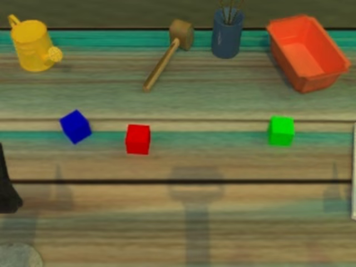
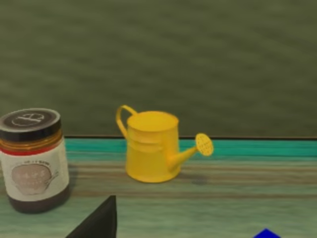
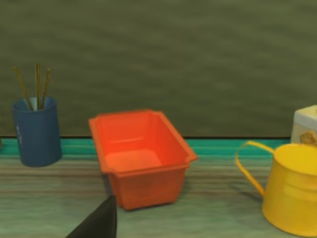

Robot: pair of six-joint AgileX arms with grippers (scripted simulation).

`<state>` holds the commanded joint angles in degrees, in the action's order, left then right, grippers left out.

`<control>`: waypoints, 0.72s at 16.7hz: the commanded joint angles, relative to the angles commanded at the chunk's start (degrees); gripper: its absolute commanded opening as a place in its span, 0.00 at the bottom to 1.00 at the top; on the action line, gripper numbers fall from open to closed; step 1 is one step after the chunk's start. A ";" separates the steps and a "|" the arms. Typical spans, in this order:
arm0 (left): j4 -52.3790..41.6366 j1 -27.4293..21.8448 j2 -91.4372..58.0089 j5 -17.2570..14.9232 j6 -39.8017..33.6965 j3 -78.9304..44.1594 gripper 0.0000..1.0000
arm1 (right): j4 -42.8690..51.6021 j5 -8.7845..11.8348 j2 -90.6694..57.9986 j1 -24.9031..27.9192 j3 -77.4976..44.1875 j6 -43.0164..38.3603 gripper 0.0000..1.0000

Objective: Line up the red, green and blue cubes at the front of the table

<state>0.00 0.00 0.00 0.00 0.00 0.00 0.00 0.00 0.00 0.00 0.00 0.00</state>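
Observation:
Three small cubes rest apart on the striped wooden table (image 1: pixel 222 222), roughly in a row across its middle. The blue cube (image 1: pixel 75 126) is at the left, turned at an angle; one corner of the blue cube (image 2: pixel 266 234) peeks into the left wrist view. The red cube (image 1: pixel 137 139) is just right of it and the green cube (image 1: pixel 281 130) far to the right. My left gripper (image 1: pixel 6 192) is parked at the left edge, below the blue cube and touching nothing. In the top view my right gripper is out of sight; its wrist view shows only a dark part of it (image 3: pixel 96 225).
Along the back stand a yellow watering can (image 1: pixel 33 45), a wooden mallet (image 1: pixel 167 55), a dark blue cup (image 1: pixel 227 34) with sticks and an orange bin (image 1: pixel 305 51). A labelled jar (image 2: pixel 32 158) stands left of the can. A white strip (image 1: pixel 354 167) shows at the right edge.

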 joint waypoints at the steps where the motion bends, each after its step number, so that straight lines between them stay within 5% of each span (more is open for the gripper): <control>1: 0.00 0.00 0.00 0.00 0.00 0.00 1.00 | 0.00 0.00 0.00 0.00 0.00 0.00 1.00; 6: -3.79 -1.54 -5.86 -0.09 -1.24 -5.86 1.00 | 0.00 0.00 0.00 0.00 0.00 0.00 1.00; 12: -18.71 -6.81 -32.74 0.05 -5.64 -30.19 1.00 | 0.00 0.00 0.00 0.00 0.00 0.00 1.00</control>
<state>-18.71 -6.81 -32.74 0.05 -5.64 -30.19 0.00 0.00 0.00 0.00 0.00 0.00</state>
